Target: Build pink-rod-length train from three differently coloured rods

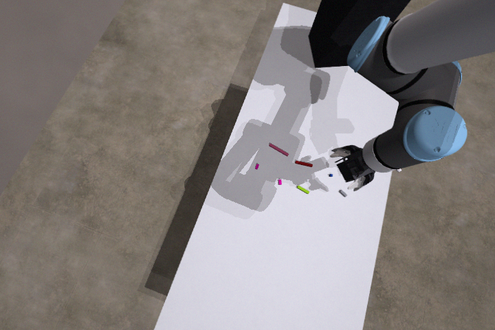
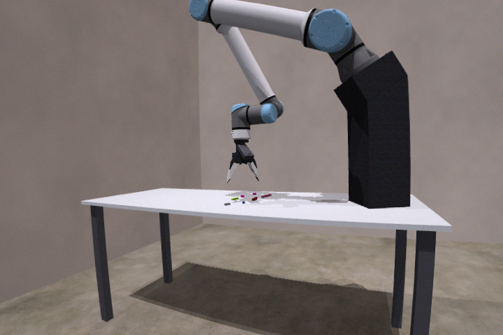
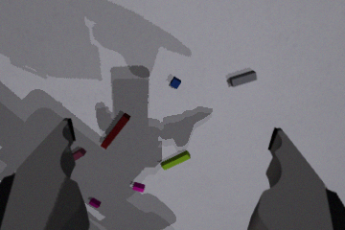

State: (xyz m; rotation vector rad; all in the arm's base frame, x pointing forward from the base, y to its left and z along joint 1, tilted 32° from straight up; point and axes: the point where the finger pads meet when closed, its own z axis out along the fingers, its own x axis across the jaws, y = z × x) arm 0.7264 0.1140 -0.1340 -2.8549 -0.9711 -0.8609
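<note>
- Hovering above the table, the black end effector with pale, tapering fingers [image 1: 342, 170] [image 2: 242, 181] points downward, its fingers spread wide and nothing held between them.
- The white, flat-topped table [image 1: 279, 272] [image 2: 260, 213] [image 3: 300, 38] carries seven rods, all lying flat and apart from one another.
- The long pink rod [image 1: 278, 149] [image 2: 265, 195] [image 3: 79, 153], the measure for the train, lies near the red one; in the wrist view one finger partly covers it.
- The long dark red rod [image 1: 303, 163] [image 2: 254, 198] [image 3: 115, 130] lies between the pink rod and the small blue cube-like rod [image 1: 331, 174] [image 2: 243, 202] [image 3: 175, 82].
- The medium lime rod [image 1: 302, 189] [image 2: 235, 198] [image 3: 175, 160] lies near the short magenta block-like rod [image 1: 280, 181] [image 2: 242, 196] [image 3: 138, 187], without touching it.
- Another short magenta rod [image 1: 256, 166] [image 2: 254, 193] [image 3: 95, 202] lies farther from the lime one, within the arm's shadow.
- The short grey bar-shaped rod [image 1: 342, 192] [image 2: 226, 204] [image 3: 241, 78] lies near the blue one, on the side away from the red one.
- No two rods meet end to end, so no train stands on the table.
</note>
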